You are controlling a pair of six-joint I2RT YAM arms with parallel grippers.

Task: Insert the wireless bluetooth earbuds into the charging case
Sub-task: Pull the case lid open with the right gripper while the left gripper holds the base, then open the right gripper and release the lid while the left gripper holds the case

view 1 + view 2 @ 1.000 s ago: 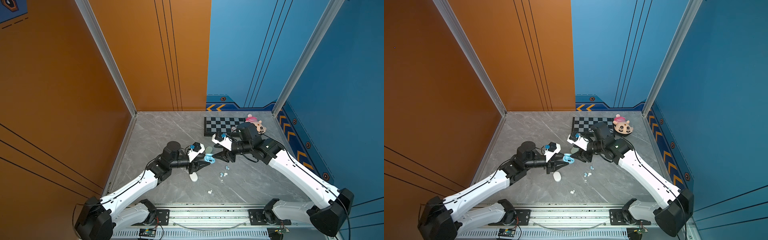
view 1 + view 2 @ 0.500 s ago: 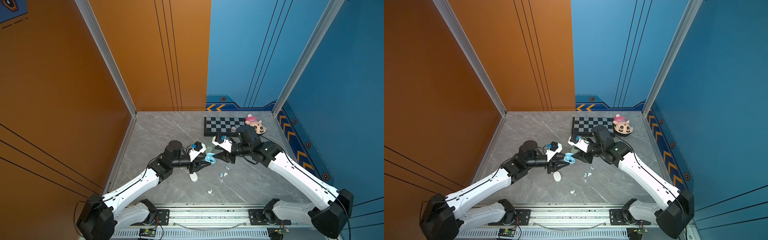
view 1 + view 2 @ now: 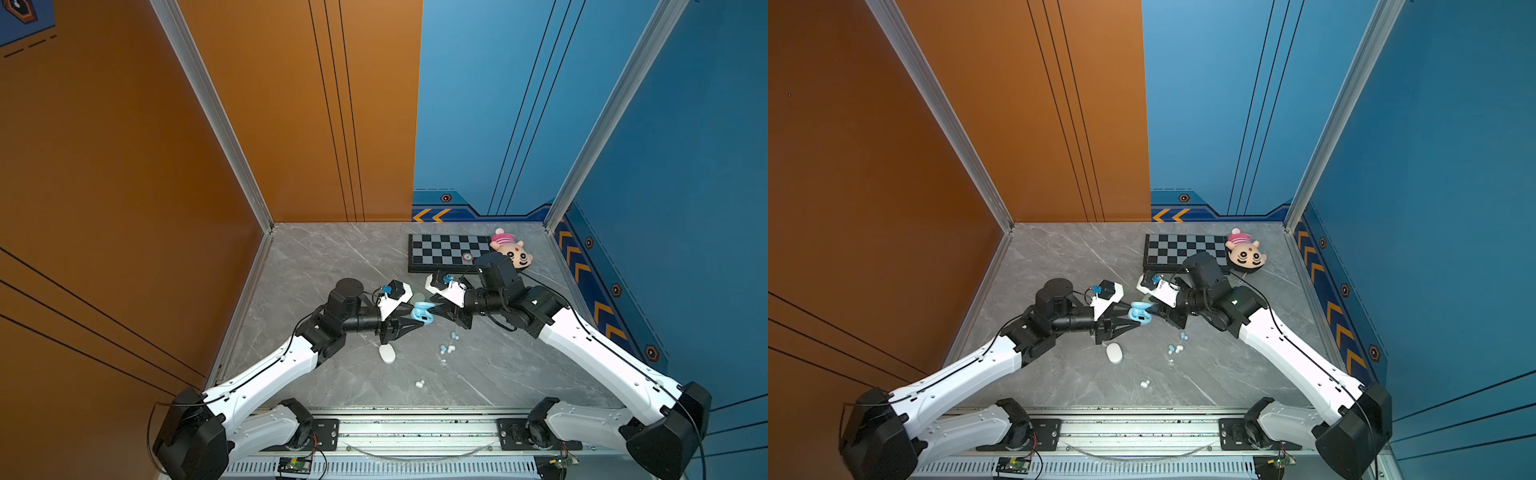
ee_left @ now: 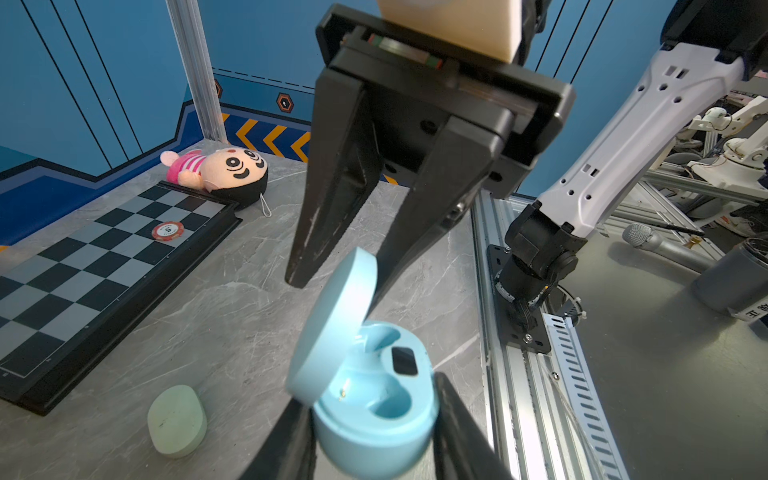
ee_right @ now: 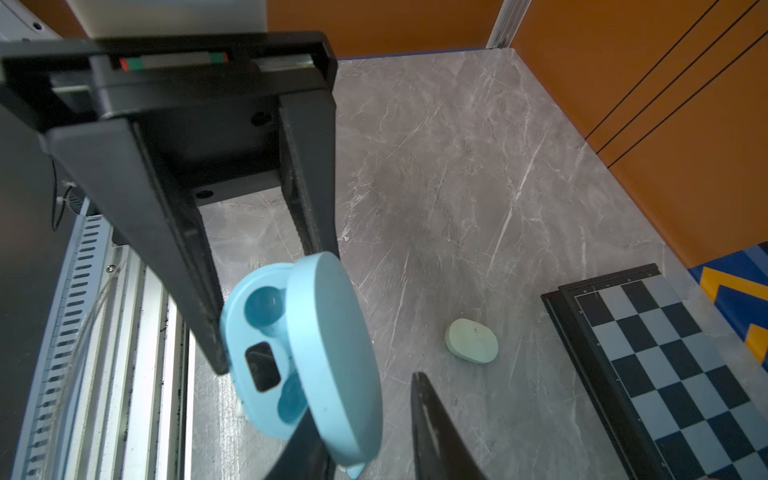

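Left end effector [image 3: 417, 317] clamps open charging case [image 4: 374, 428]; right end effector [image 3: 436, 311] gapes around lid [image 4: 328, 332].

Reaching both arms inward, low over the surface, wrists almost meeting. Clamping left gripper [image 3: 417, 319] fingers on the charging case [image 4: 365, 432]; holding right gripper [image 5: 361, 390] fingers parted astride its raised lid [image 5: 336, 332].

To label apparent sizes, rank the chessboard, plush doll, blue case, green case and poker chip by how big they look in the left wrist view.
1. chessboard
2. blue case, though it sits nearest the camera, so its lead over the doll is unsure
3. plush doll
4. green case
5. poker chip
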